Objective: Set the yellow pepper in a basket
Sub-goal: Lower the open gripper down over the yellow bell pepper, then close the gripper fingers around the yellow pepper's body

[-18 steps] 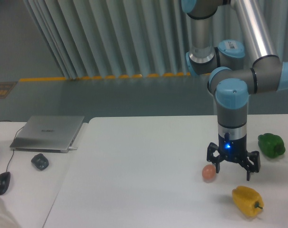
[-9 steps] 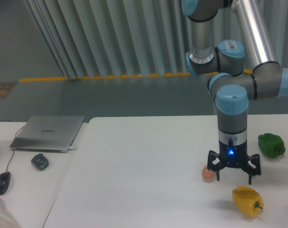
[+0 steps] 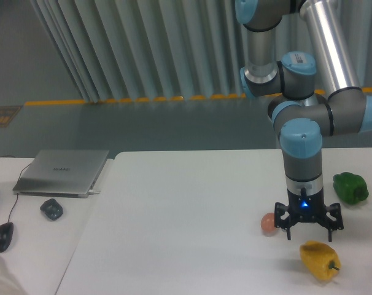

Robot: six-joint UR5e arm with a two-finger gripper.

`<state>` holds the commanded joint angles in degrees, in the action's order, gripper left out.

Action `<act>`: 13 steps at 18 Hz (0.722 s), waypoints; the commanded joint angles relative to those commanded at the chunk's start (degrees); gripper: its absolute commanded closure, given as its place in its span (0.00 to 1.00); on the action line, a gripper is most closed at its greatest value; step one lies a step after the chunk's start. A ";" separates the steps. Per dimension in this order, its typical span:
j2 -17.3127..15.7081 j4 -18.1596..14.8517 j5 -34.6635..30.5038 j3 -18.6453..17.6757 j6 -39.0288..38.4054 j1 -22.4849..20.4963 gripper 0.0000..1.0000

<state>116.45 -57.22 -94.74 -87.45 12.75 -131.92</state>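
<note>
The glossy yellow bell pepper [image 3: 318, 260] lies on the white table [image 3: 186, 227] at the scene's five o'clock, its short green stem pointing toward three o'clock. Just above it hangs the black two-finger gripper [image 3: 309, 232], its fingers spread apart and holding nothing, a blue light glowing on its body. A small pinkish egg [image 3: 269, 224] sits at the gripper's nine o'clock, a green bell pepper [image 3: 350, 187] at its two o'clock. A closed silver laptop [image 3: 62, 173] bears a faint, unreadable logo.
</note>
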 joint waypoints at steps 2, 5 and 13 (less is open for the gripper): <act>0.53 0.17 0.00 0.09 -0.36 0.00 0.00; 1.32 1.14 -0.09 0.17 -0.36 0.00 0.00; 2.55 1.32 -1.23 0.09 -0.44 0.09 0.00</act>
<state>119.00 -55.90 -95.98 -87.36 12.30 -131.84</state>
